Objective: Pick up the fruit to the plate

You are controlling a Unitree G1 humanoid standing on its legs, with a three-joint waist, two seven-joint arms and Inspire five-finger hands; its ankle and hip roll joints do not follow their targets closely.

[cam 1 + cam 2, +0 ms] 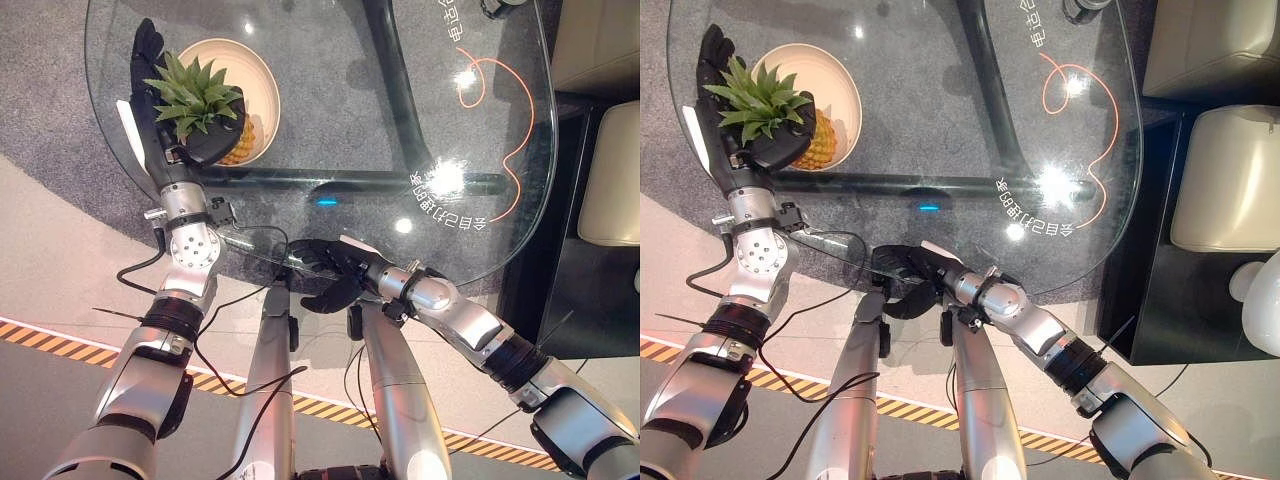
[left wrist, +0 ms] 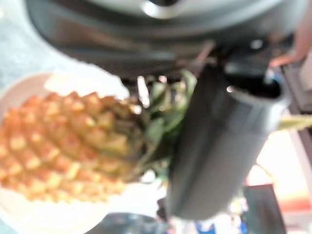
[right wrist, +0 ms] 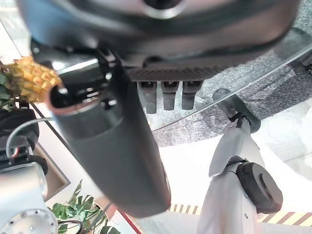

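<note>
Pineapple point(image 1: 238, 140): on plate point(image 1: 262, 80), crown between left hand's open fingers and thumb. Right hand point(image 1: 330, 270): fingers open, empty, at glass table point(image 1: 400, 90) edge.

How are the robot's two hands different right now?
The left hand is over the glass table, open around the pineapple at its leafy top, above the plate. The right hand is at the table's near edge, fingers open, holding nothing. Both are dark hands on silver-grey arms.

Round glass table point(image 1: 330, 110) over grey carpet point(image 1: 60, 140); cream seat point(image 1: 1230, 180) beside it; striped floor tape point(image 1: 60, 345).
</note>
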